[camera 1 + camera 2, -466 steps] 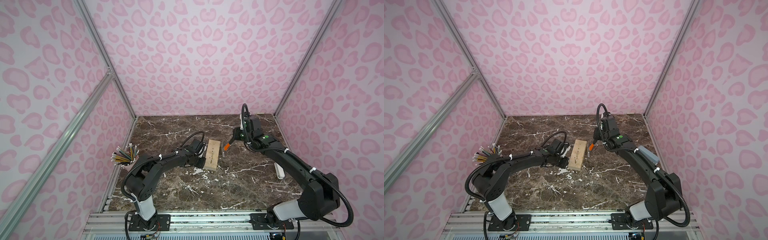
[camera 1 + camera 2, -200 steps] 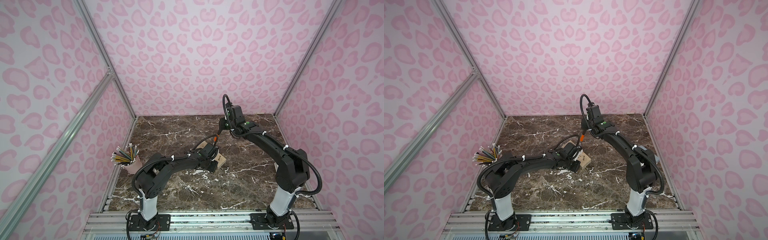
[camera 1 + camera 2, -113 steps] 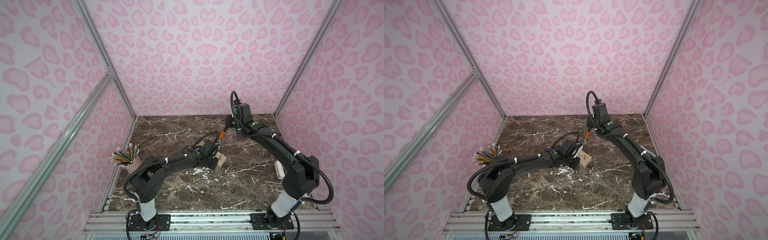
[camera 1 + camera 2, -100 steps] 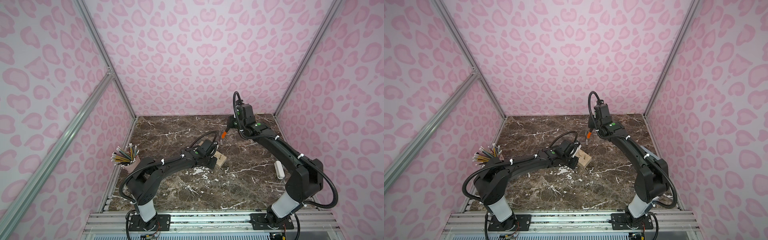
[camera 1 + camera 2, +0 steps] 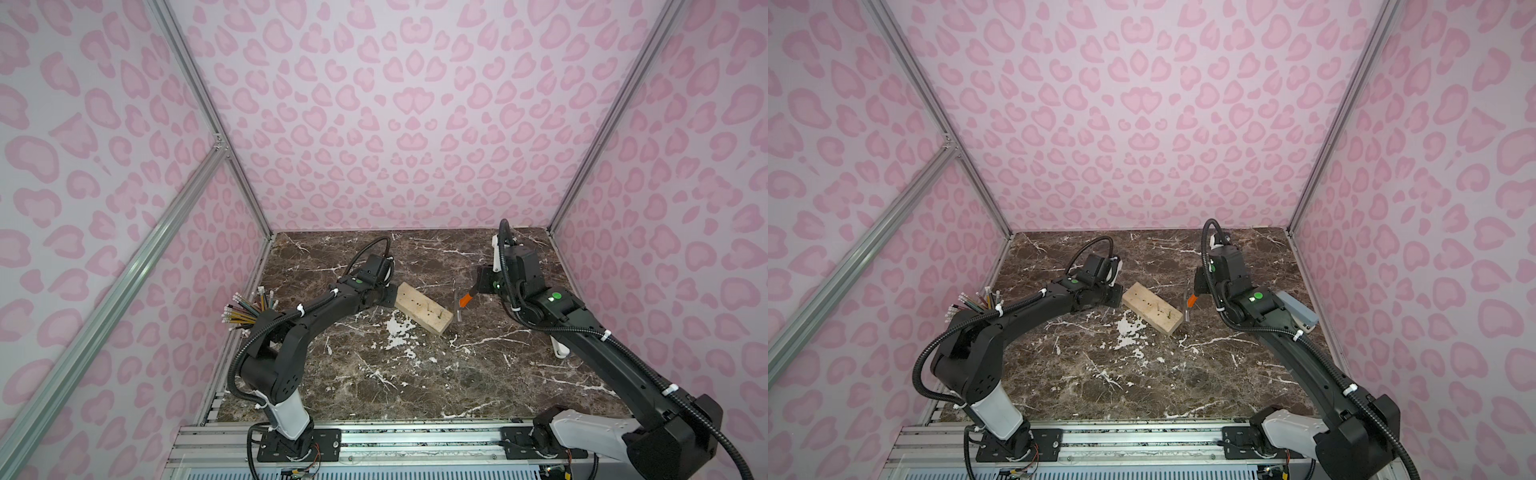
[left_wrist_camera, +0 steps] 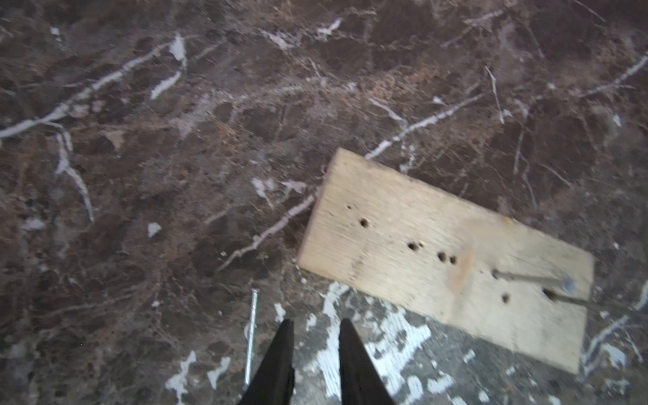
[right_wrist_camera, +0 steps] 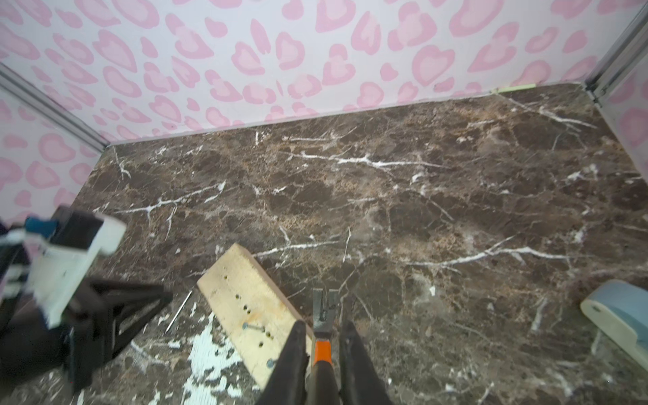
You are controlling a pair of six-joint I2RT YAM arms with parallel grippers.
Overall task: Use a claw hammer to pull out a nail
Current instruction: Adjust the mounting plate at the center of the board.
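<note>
The claw hammer hangs head-down with my right gripper shut on its black shaft just behind the orange collar. In both top views the steel head sits just off the right end of a pale wooden block. Two bent nails stick out of the block's top among several empty holes. My left gripper stands slightly open and empty at the block's left end, apart from it. A loose nail lies on the table beside its fingers.
A cup of coloured pencils stands at the left table edge. A blue and cream object lies near the right wall. The walls close in on three sides of the marble table, which has a scuffed white patch.
My left gripper has let go of the block, opened a little and moved up and toward the back wall. The right arm has raised the hammer a little beside the block's right end.
</note>
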